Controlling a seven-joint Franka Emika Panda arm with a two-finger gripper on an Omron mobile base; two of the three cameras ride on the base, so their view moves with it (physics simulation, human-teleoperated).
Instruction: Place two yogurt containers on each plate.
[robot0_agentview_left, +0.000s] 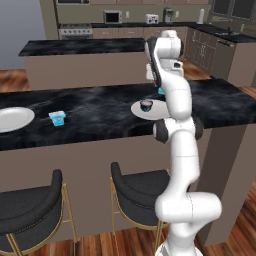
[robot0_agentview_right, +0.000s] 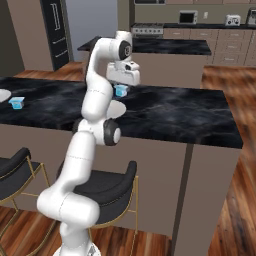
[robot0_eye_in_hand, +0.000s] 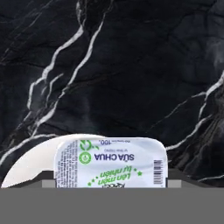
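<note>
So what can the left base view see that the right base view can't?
Left base view: a dark yogurt cup sitting on the near plate, and the far-left plate nearly whole. Right base view: a tall black fridge at the back. Both: the white arm, the black counter, the light blue cup standing alone on it, and the dark stools.
</note>
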